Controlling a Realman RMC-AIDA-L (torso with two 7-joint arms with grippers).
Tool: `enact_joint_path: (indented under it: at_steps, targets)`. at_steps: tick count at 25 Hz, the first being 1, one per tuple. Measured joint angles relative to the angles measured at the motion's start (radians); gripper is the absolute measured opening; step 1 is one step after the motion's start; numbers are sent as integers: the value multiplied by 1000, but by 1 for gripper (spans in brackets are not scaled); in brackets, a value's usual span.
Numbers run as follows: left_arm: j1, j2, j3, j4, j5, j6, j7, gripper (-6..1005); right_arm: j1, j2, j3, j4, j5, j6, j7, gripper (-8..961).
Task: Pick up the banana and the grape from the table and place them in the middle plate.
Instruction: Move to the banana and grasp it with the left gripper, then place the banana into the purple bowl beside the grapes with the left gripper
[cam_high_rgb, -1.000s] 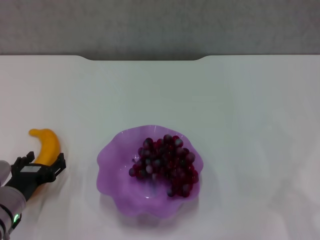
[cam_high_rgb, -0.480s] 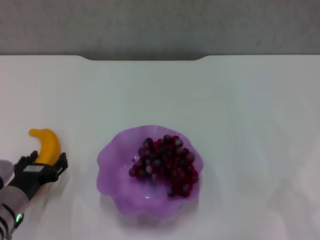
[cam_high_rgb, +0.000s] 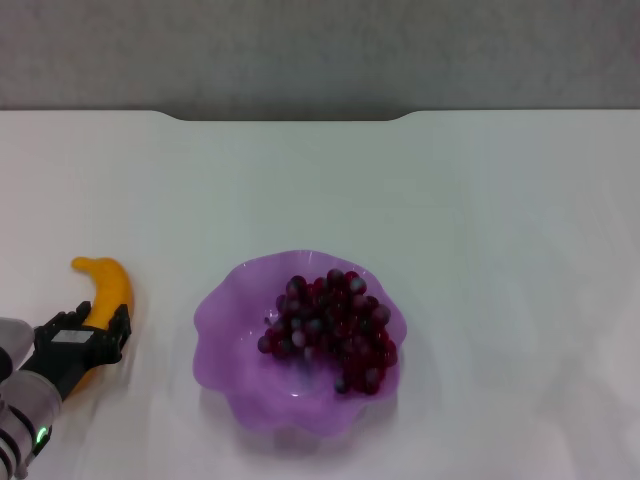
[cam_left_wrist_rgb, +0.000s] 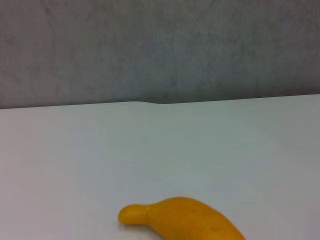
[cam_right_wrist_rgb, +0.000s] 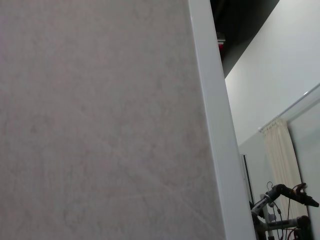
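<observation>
Banana (cam_high_rgb: 108, 290) is the one piece left to move: it lies on the white surface (cam_high_rgb: 480, 200) close to the left edge, toward the near-left corner, well apart from the middle plate (cam_high_rgb: 225, 315). The grape (cam_high_rgb: 330, 330) bunch already rests inside that plate, heaped toward its right half, so by the look of things half the job is done. The plate itself sits near the middle of the near edge, and its left half is bare purple plastic with room for the fruit.

The left pincer (cam_high_rgb: 95, 335) is down at the banana's middle, its black fingers set on either side of the yellow body with the far, curved end poking out beyond them. The fingers look narrow and close against the fruit, but whether they have actually clamped it cannot be told; the banana appears to lie on the surface, not lifted. The left wrist view shows only the banana's tip and body low down, with bare white surface beyond. The right arm is out of the scene, its camera facing a wall.

Nothing stands between banana and plate; only the raised scalloped rim needs clearing.
</observation>
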Motion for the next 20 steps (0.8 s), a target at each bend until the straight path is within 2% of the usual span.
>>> enact_joint_path:
  at_steps: [6,20]
  targets:
    - [-7,1,0,0,0,-17,1,476,0,0,0,0,0,0,0,-1]
    - [-38,8,-1,0,-1,-11,-2,505,4,-2,0,0,0,28,0,-1]
